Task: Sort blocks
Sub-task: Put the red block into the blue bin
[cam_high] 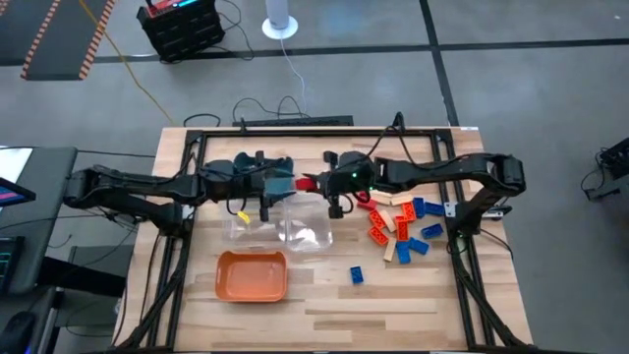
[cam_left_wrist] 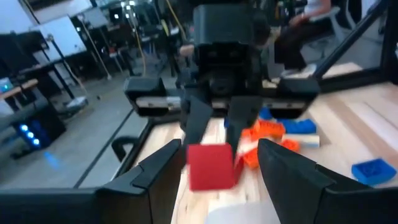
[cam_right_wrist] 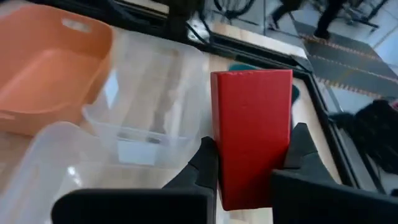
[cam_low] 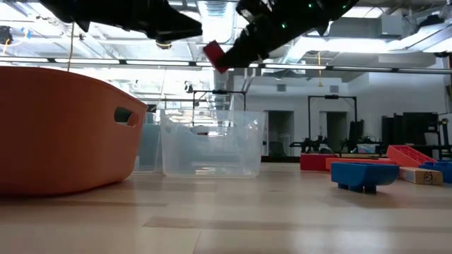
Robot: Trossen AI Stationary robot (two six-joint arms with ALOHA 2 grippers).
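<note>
Red block (cam_right_wrist: 252, 134) clamped between right gripper (cam_right_wrist: 254, 163) fingers, held in air above clear trays (cam_low: 210, 144), facing left gripper (cam_left_wrist: 214, 180), fingers spread, empty. Probably light, rigid, smooth; best gripped on flat opposite faces. Other blocks (cam_high: 401, 224) lying on table (cam_high: 413, 295).

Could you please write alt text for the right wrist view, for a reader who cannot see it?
The right gripper holds an upright red rectangular block between its dark fingers. Beyond it on the wooden table sit clear plastic trays and an orange plastic tray.
</note>
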